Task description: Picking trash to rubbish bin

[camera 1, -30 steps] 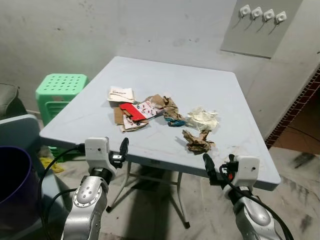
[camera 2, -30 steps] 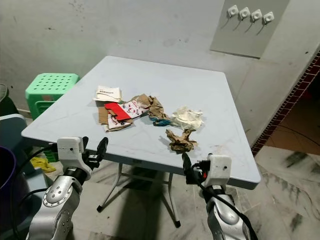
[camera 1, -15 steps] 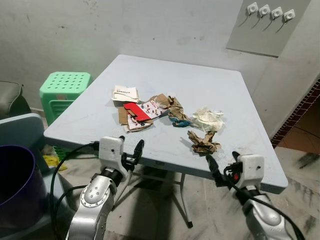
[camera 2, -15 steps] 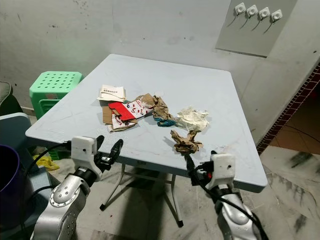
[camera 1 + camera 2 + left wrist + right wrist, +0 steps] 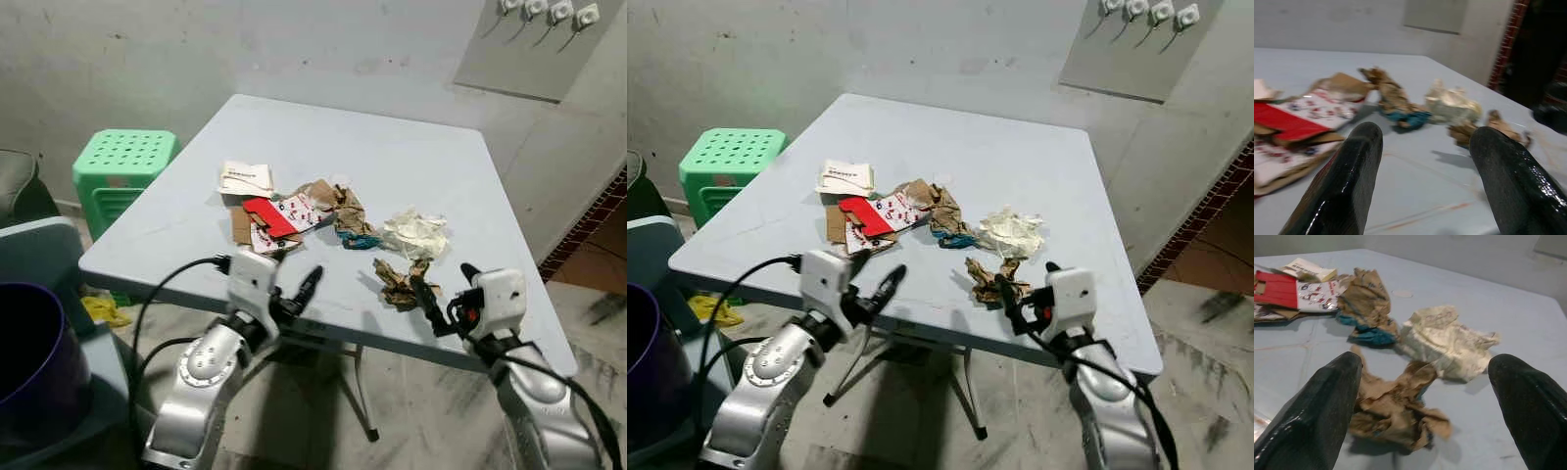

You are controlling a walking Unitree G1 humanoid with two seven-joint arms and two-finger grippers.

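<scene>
At the far left, beside the table (image 5: 411,166) and below its level, stands a dark purple rubbish bin (image 5: 29,343), with a green plastic stool (image 5: 122,162) behind it near the table's left edge. The left gripper (image 5: 294,287) hovers over the table's near edge, left of its middle, its two fingers spread wide and holding nothing.

The trash lies in a loose band across the middle of the table, its long axis running from the left edge toward the right. Leftmost is a small white card (image 5: 245,178), then a flattened red and white carton (image 5: 279,215) on brown cardboard, its length angled toward the far right corner. Next comes a crumpled brown and teal wrapper (image 5: 350,220), then a pale crumpled paper (image 5: 414,233). Nearest the near edge lies a crumpled brown paper (image 5: 397,282), a shapeless wad with no clear direction.

The right gripper (image 5: 440,300) is at the near edge just beside that brown wad, fingers wide apart and empty; in the right wrist view the wad (image 5: 1396,409) sits between them. The far half of the table is bare, as is the strip along its right edge.
</scene>
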